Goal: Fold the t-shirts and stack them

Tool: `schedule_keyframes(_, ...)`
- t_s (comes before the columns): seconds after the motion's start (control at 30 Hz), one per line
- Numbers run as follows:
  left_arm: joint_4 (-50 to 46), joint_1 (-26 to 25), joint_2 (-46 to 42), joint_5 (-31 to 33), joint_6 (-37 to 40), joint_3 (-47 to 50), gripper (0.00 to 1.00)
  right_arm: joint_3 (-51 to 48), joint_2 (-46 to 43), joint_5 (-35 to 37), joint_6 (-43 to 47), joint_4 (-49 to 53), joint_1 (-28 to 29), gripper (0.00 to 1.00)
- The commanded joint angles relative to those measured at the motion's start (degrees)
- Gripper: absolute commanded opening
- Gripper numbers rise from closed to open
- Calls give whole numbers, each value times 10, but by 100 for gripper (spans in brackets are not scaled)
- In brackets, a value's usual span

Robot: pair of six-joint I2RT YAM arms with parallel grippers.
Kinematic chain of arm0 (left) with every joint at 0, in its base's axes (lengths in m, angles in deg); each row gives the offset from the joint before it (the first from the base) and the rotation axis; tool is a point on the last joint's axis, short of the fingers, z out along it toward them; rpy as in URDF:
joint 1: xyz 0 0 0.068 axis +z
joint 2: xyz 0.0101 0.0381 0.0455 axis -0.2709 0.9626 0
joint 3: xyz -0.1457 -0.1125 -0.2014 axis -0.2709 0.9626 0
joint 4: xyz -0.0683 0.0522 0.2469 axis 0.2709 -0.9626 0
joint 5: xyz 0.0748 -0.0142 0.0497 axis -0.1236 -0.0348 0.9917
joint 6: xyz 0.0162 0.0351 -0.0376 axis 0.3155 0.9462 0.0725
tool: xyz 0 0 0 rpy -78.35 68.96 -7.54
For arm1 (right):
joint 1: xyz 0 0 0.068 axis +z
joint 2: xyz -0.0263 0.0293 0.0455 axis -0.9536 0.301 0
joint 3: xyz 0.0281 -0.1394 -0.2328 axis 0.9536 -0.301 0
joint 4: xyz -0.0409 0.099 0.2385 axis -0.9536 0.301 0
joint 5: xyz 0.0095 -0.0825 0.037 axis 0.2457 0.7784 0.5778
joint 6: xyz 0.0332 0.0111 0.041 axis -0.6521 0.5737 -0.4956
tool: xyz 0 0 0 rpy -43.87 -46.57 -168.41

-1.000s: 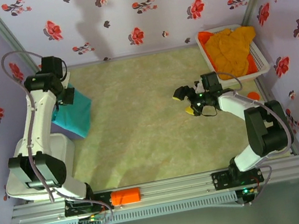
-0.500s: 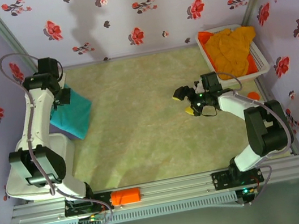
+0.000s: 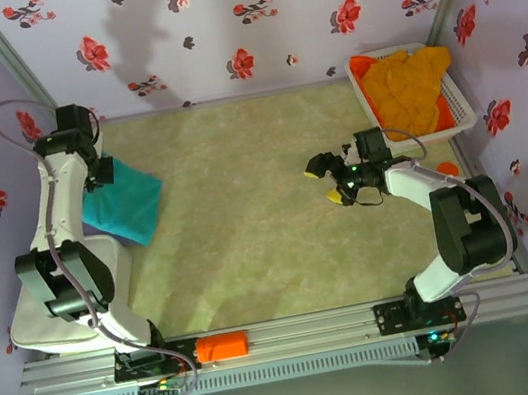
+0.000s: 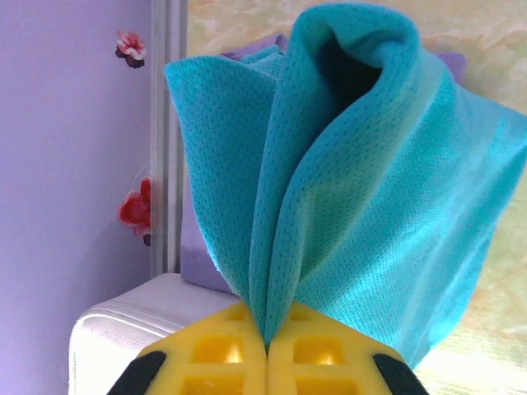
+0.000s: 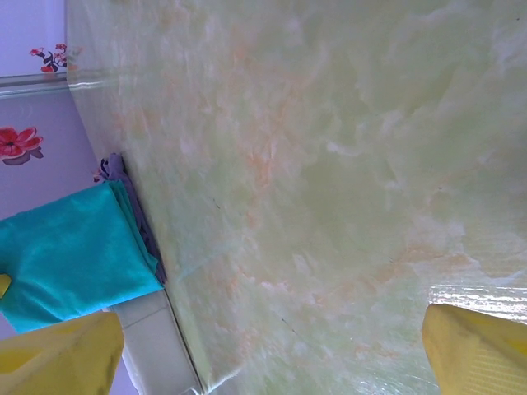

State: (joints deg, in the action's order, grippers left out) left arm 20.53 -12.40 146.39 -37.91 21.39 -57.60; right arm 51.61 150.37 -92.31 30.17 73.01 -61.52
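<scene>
Left gripper [image 4: 266,350] is clamped tight on a fold of the teal t-shirt [image 4: 370,206]. The cloth is bunched at the table's [image 3: 254,260] far-left edge, close to the side wall. A lavender t-shirt [image 4: 202,276] peeks out underneath. Right gripper [image 3: 324,184] has its jaws wide and holds nothing, mid-right. Orange t-shirts [image 3: 406,87] are heaped in the basket [image 3: 466,113] in the far-right corner. There's a wide stretch of open tabletop between the grippers.

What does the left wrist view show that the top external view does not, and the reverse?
Left wrist view, not top: the left fingers shut on a pinched fold of the teal t-shirt. Top external, not left wrist: the white basket of orange-yellow t-shirts and the open right fingers. Both: the teal t-shirt, a lavender t-shirt under it and the green table.
</scene>
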Motion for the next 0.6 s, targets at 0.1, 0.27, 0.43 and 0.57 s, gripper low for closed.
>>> schedule_keyframes(0.1,47,38,9,25,0,29,0,-10,-4,-23,12,-12,-4,94)
schedule_keyframes(0.27,119,58,19,51,-7,75,0,-16,-1,-36,11,-24,-4,94)
schedule_keyframes(0.43,163,64,36,69,-5,90,0,-26,-4,-43,15,-30,-4,94)
schedule_keyframes(0.57,180,70,66,90,3,91,0,-40,-12,-47,13,-37,-5,94)
